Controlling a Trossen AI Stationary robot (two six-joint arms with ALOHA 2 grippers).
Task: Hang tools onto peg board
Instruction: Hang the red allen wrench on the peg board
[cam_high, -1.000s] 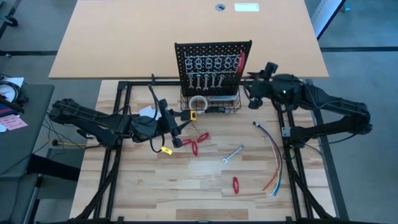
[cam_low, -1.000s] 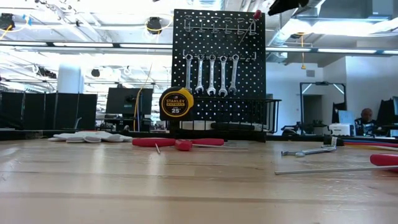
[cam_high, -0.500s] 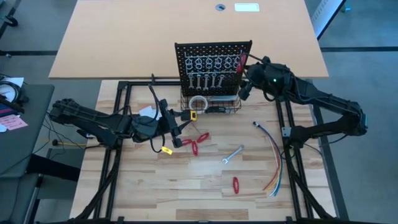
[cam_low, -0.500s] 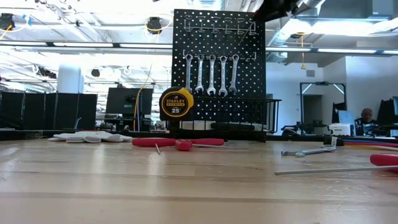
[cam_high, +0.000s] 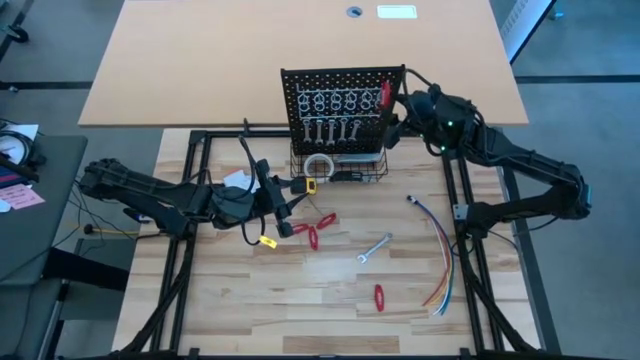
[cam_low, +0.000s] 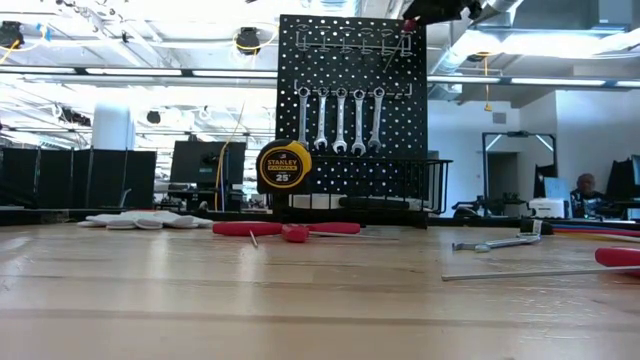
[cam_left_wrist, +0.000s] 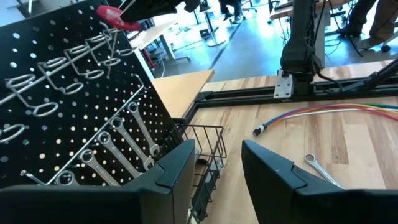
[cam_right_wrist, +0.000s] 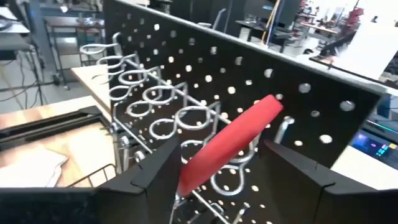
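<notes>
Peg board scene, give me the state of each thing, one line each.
Peg board: upright.
Five wrenches: hanging on it.
Red-handled tool: in a ring hook, right tool beside it.
Tape measure: closed.
Loose wrench: flat on table.
Left tool: open, empty.

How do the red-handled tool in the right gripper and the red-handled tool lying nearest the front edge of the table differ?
The red-handled tool in the right gripper is high at the top ring hooks of the peg board; the front red-handled tool lies flat on the table.
The first is between the open jaws of the right gripper; the second is touched by nothing.
Both have red handles.
</notes>
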